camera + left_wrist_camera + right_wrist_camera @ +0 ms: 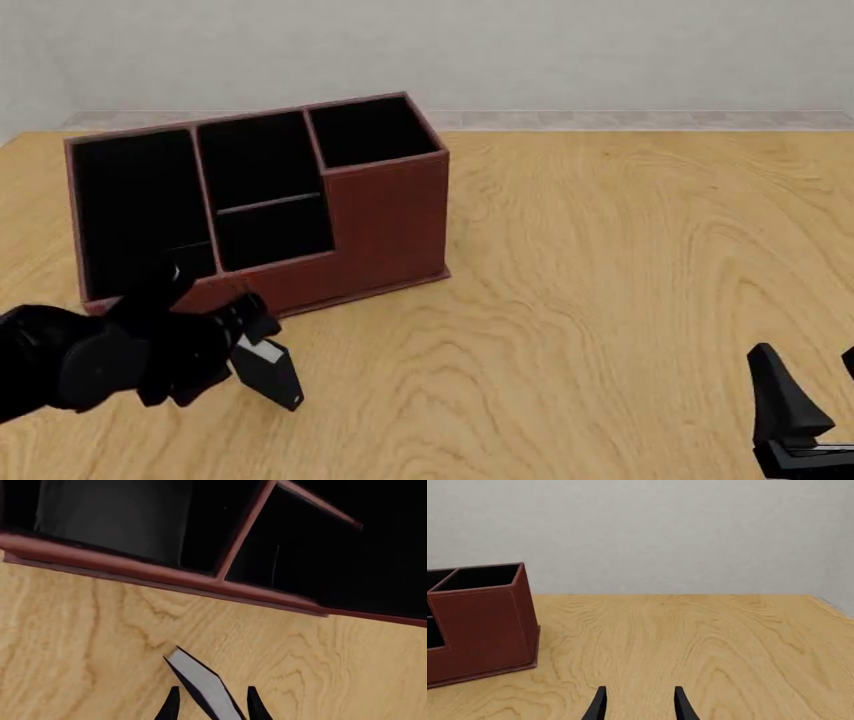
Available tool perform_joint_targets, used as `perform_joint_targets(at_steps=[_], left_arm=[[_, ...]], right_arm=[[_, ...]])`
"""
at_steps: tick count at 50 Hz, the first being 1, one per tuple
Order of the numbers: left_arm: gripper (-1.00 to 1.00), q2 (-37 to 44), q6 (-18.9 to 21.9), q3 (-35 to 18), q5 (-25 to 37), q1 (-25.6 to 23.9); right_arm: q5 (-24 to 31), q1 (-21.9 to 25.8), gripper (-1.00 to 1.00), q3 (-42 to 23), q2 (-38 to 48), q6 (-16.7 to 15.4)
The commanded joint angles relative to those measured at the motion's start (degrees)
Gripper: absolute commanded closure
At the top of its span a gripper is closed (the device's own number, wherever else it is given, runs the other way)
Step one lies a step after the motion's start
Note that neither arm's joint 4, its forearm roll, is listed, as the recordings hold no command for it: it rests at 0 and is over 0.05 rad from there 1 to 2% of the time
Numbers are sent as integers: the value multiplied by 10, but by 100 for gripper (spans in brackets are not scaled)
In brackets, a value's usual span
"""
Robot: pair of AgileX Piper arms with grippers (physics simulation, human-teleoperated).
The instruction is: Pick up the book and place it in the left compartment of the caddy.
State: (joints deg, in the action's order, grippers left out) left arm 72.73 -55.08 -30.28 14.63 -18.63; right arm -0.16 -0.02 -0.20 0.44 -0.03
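Note:
The reddish-brown caddy [387,215] stands at the far left of the table, and its left compartment [140,205] is the tall black section at the left end. The caddy's front wall [133,567] fills the far part of the left wrist view. My left gripper [251,335] is just in front of that compartment. The small black book [274,375], white page edge showing [200,682], lies tilted between its fingers [172,705]. The jaws stand apart, with a gap on each side of the book. My right gripper [807,395] is open and empty at the near right.
Bare wooden tabletop [601,280] stretches right of the caddy. A pale wall [660,530] runs behind the table's far edge. The caddy's small end section [480,575] shows at the left of the right wrist view.

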Motion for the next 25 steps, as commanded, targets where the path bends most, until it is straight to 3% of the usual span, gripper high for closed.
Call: perform_joint_targets(at_steps=[1, 25], left_arm=[[-100, 14, -6, 17, -22, -1], [-100, 39, -14, 33, -49, -11]], right_arm=[[0, 0, -100, 0, -1, 0], [0, 0, -100, 0, -1, 0]])
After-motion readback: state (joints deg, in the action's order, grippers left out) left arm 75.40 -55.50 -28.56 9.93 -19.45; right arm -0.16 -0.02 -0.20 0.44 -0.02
